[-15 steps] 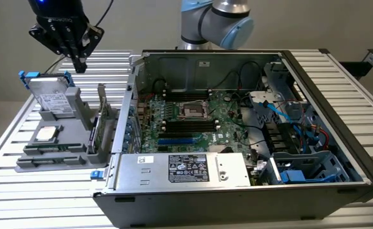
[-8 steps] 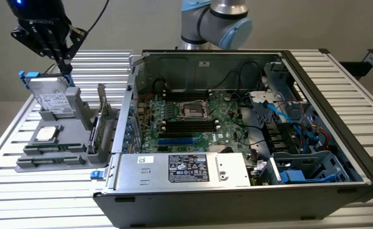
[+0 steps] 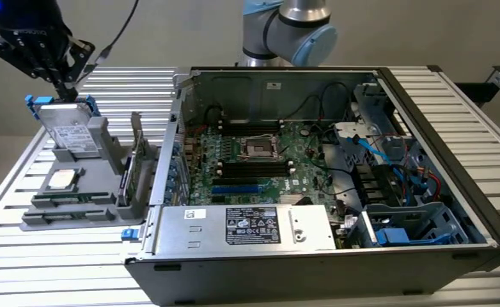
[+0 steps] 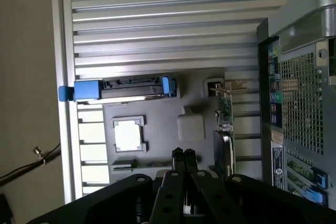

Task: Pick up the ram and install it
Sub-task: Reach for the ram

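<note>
The gripper [image 3: 64, 89], fingers together and holding nothing, hangs over the gray holder [image 3: 41, 222] that props the ram [image 3: 69, 199] for grabbing.

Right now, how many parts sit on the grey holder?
5: drive upright at the far end, processor chip mid-holder, two ram sticks along the near edge, expansion card standing beside the case. More may be hidden.

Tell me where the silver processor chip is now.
The processor chip lies on the gray holder at the exterior view's left, beside the upright drive.
</note>
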